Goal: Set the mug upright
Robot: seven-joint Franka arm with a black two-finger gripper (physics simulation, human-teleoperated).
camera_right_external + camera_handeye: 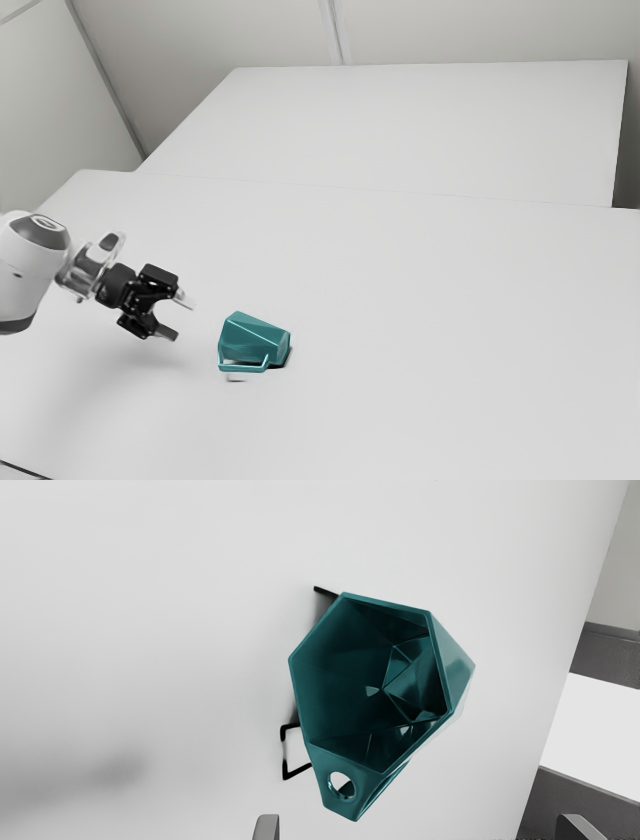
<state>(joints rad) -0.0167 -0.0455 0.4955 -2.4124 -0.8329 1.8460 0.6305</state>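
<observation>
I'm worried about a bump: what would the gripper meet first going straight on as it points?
Most likely the mug, open end first; it lies ahead of the open gripper, though depth is unclear, so a near miss is possible.

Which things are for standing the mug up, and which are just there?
For the job:
- teal mug, lying on its side
- black gripper, open, its fingers apart

Just there:
- white table, under the mug
- pale wall, far behind

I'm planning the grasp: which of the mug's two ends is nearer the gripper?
The open mouth, angular-rimmed and facing the gripper; the closed base points away from it.
</observation>
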